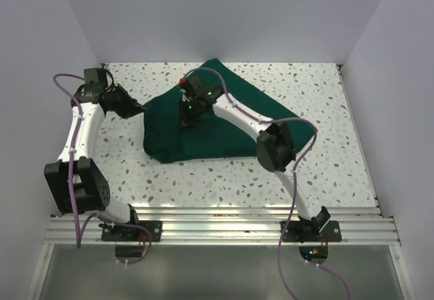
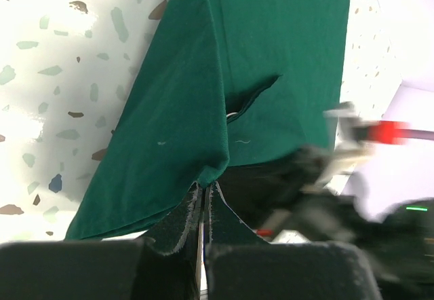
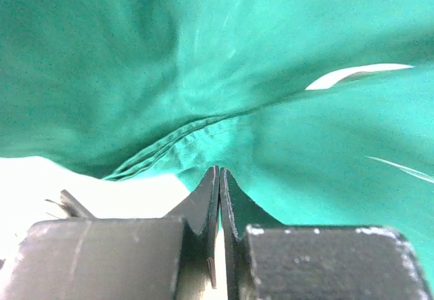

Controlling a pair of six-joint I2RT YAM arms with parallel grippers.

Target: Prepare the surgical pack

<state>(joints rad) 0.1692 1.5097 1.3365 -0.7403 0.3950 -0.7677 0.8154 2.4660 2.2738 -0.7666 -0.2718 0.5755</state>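
The green cloth point(image 1: 169, 134) lies rumpled at the middle of the table point(image 1: 305, 171). The left gripper point(image 1: 141, 110), toward the table's left edge, pinches the cloth's corner between pressed-together fingers. The right gripper point(image 1: 188, 117), over the table's middle, pinches a fold likewise.

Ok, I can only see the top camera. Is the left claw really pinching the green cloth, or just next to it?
Observer: Pinching. In the left wrist view the left gripper is shut on a bunched point of the green cloth.
Operator: And the right one?
Observer: The right gripper is shut too, on cloth beside a stitched hem.
Operator: Is the cloth one flat layer?
Observer: No. The left wrist view shows a dark gap between overlapping layers.
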